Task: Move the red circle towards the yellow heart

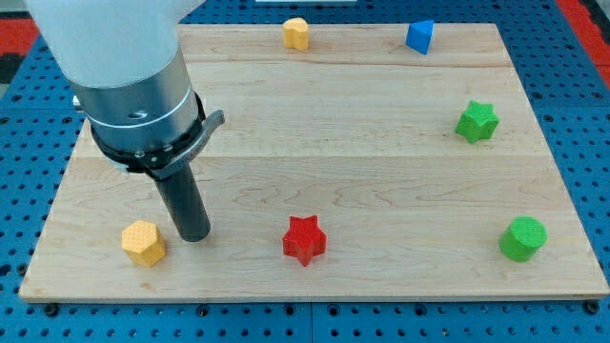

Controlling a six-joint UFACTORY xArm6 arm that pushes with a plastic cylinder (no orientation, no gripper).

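Observation:
My tip (195, 236) rests on the wooden board (315, 152) near the view's bottom left. It stands just right of a yellow hexagon block (143, 242), with a small gap between them. A red star block (304, 239) lies about a hundred pixels to the tip's right, apart from it. A second yellow block (296, 32) sits at the view's top edge of the board; its shape is hard to make out. No red circle shows in this view.
A blue triangle block (419, 36) sits at the view's top right. A green star (476, 121) lies at the right, and a green circle (523, 238) at the bottom right. The arm's wide housing (133, 86) covers the board's top left.

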